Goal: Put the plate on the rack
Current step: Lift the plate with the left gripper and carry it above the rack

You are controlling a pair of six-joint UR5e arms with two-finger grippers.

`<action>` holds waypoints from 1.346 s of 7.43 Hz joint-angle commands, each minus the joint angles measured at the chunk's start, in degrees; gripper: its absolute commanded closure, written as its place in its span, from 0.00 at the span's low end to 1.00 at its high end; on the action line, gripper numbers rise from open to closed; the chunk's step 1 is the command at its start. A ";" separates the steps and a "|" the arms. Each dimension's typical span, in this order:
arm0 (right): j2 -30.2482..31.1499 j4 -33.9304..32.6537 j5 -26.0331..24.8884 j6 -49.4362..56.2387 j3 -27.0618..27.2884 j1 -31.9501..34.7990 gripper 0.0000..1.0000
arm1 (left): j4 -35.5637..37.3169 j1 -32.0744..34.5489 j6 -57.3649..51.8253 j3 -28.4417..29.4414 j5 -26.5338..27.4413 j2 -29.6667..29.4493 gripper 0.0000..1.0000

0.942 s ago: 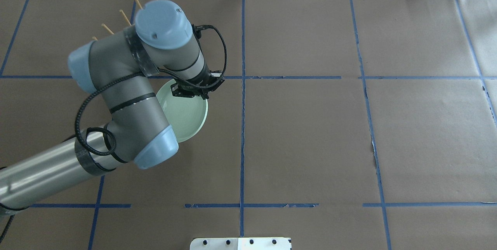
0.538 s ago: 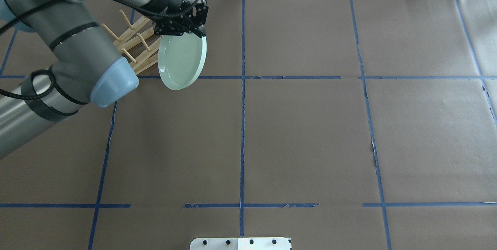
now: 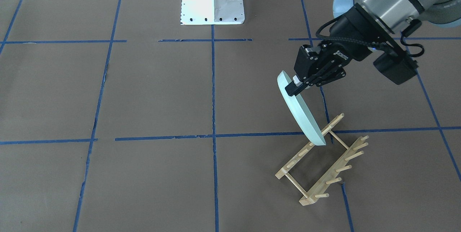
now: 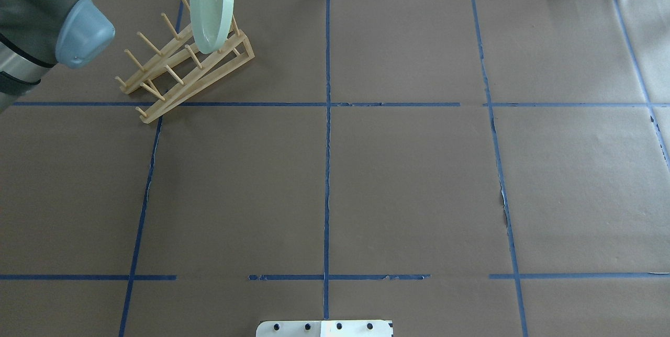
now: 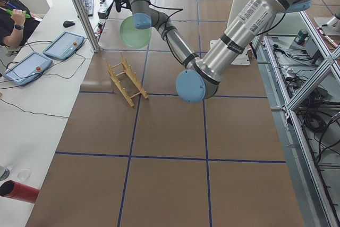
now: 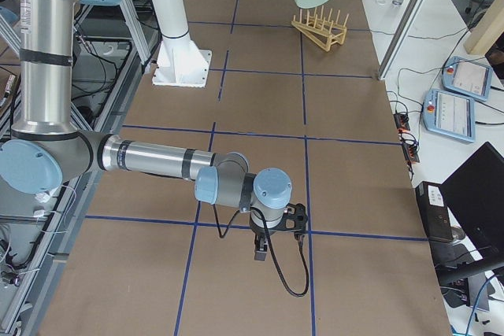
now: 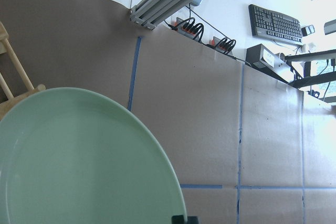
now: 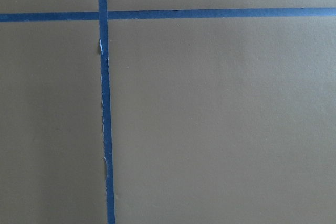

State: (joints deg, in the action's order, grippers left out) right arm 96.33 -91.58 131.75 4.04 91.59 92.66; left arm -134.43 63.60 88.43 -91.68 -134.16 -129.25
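Left tool [image 3: 292,85] grips the tilted plate [image 3: 301,115] by its rim above the rack [image 3: 324,182]; misaligned lowering could strike pegs [image 3: 354,155], tipping the light rack.

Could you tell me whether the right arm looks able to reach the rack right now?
Probably not: the right gripper sits at the table's opposite end, far from the rack, and the left gripper holds the plate just above it.
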 commanded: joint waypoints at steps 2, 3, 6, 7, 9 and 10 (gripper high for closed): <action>0.00 0.00 0.00 0.00 -0.01 0.07 0.00 | -17.87 2.76 10.16 6.33 4.31 1.18 1.00; 0.00 0.00 0.00 0.00 -0.01 0.07 0.00 | -22.58 2.76 13.41 7.90 8.61 1.89 1.00; 0.00 0.00 0.00 0.00 -0.01 -0.02 0.00 | -29.57 2.32 19.05 12.22 16.21 4.17 1.00; 0.00 0.00 0.00 0.00 -0.01 -0.02 0.00 | -31.40 2.24 19.76 14.14 18.12 4.09 1.00; 0.00 0.00 0.00 0.00 -0.01 0.07 0.00 | -35.37 0.13 21.43 16.88 23.31 4.09 1.00; 0.00 0.00 0.00 0.00 -0.01 0.07 0.00 | -35.46 -0.57 21.52 17.23 24.37 4.09 1.00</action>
State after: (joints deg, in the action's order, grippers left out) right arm 96.33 -91.58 131.75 4.04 91.58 92.71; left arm -169.06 63.95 109.53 -75.25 -111.67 -125.17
